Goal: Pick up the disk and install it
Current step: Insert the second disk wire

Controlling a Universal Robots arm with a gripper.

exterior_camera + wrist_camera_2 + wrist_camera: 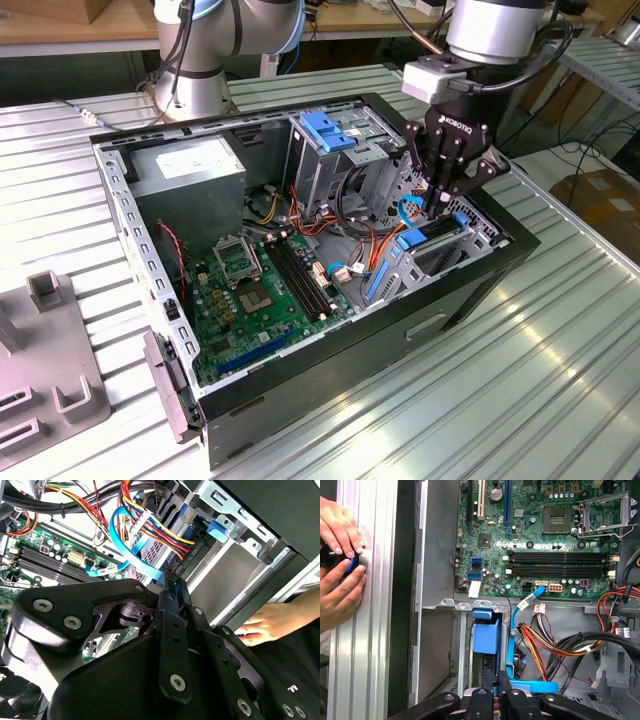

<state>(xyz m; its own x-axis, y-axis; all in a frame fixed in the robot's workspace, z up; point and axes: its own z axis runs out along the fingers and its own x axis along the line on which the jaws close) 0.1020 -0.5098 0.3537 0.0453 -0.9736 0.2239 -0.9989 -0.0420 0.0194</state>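
The disk (436, 256) lies tilted in the drive bay at the case's corner on the exterior view's right, its black face flanked by blue rails. My gripper (437, 204) hangs straight above it, fingers drawn together at the disk's upper end, beside a blue data cable (134, 555). In the first wrist view the disk's blue bracket (485, 635) sits just beyond my gripper (495, 679). In the second wrist view my gripper (169, 578) points into the bay, and it holds something thin between its fingers.
The open computer case (300, 375) holds a motherboard (258, 290), a grey power-supply box (190, 165) and a metal drive cage with a blue handle (325, 130). Orange and yellow wires (545, 647) crowd the bay. A person's hands (340, 545) rest on the table beside the case.
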